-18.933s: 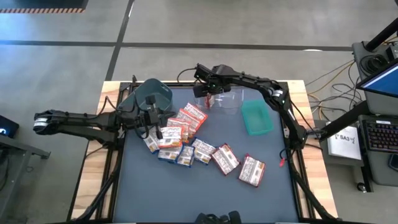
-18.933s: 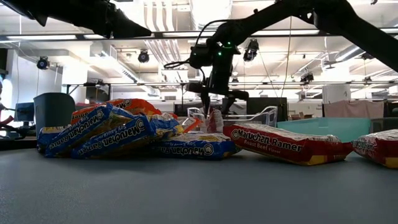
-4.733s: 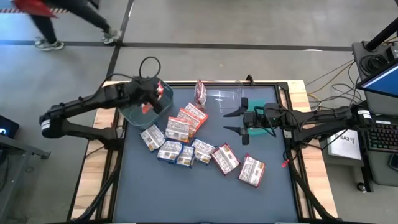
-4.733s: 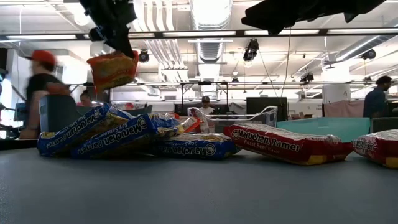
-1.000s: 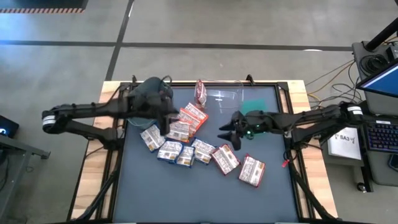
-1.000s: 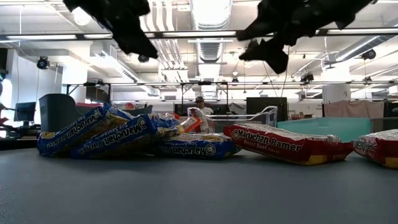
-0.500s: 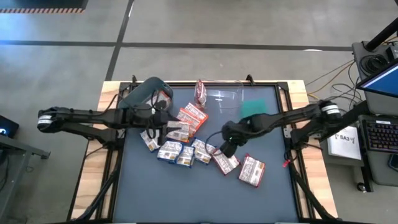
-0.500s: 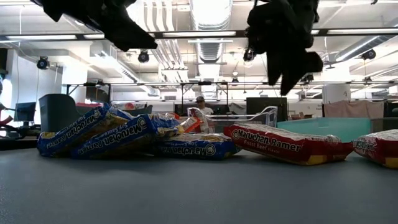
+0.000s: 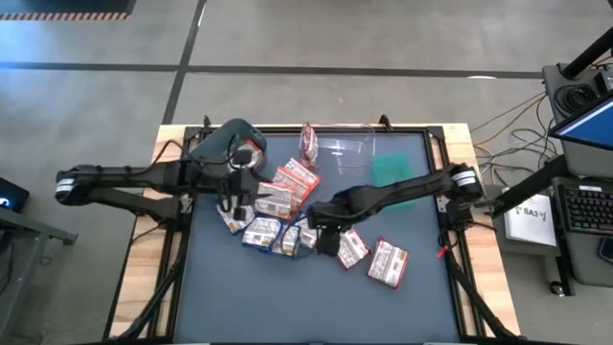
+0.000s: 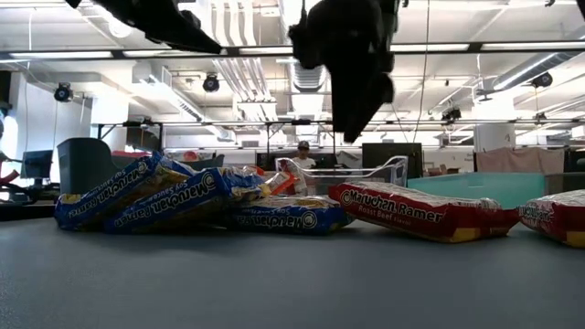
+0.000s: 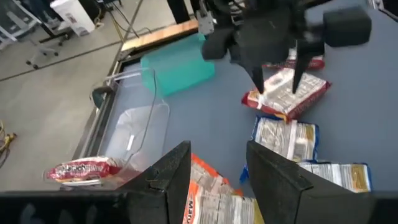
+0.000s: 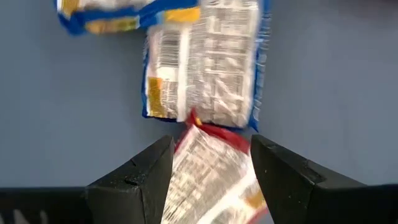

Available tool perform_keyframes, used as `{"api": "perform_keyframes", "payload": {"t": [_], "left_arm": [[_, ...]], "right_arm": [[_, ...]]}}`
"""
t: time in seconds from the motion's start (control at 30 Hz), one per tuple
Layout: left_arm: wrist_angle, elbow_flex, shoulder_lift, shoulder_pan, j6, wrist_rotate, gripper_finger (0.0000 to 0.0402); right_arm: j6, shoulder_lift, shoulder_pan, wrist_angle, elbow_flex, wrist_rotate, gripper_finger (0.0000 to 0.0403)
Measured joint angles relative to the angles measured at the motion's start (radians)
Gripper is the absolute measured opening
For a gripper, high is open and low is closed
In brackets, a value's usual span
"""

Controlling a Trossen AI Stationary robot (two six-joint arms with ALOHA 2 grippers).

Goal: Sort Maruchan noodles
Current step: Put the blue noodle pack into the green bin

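We see two slim black jointed arms, the left arm point(image 9: 144, 178) capped pale at its elbow, with blocky matte-black fingers point(image 12: 134, 177).

Blue-and-white packet point(image 12: 202, 59): flat on grey table point(image 12: 68, 112).
Red packet point(image 12: 208, 177): on table below open right gripper point(image 12: 208, 171) fingers.

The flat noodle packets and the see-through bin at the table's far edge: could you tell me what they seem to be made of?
The flat noodle packets: thin glossy plastic film, apparently; printed wrappers crinkle and catch light. The see-through bin: probably rigid clear plastic; the table shows through its walls.
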State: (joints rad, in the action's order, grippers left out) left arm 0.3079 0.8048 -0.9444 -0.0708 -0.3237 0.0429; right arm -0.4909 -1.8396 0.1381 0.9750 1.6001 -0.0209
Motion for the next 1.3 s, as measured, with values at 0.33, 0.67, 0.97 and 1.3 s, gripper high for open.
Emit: {"api": "perform_keyframes", "payload": {"t": [0.33, 0.67, 0.97, 1.3], "left_arm": [[0.015, -0.044, 0.065, -0.001, -0.039, 0.0, 0.0138], [0.014, -0.044, 0.084, -0.001, -0.039, 0.0, 0.0138], [0.013, -0.047, 0.064, -0.001, 0.023, -0.001, 0.0138], [0.026, -0.049, 0.054, 0.0, 0.106, -0.002, 0.0138]], "right_arm": [[0.024, -0.054, -0.001, -0.132, 0.002, -0.1, 0.0203], [0.151, 0.018, -0.015, -0.31, -0.159, -0.103, 0.0203], [0.141, 0.107, -0.093, -0.718, -0.478, -0.067, 0.0203], [0.085, 0.115, -0.132, -0.957, -0.628, 0.006, 0.0203]]}}
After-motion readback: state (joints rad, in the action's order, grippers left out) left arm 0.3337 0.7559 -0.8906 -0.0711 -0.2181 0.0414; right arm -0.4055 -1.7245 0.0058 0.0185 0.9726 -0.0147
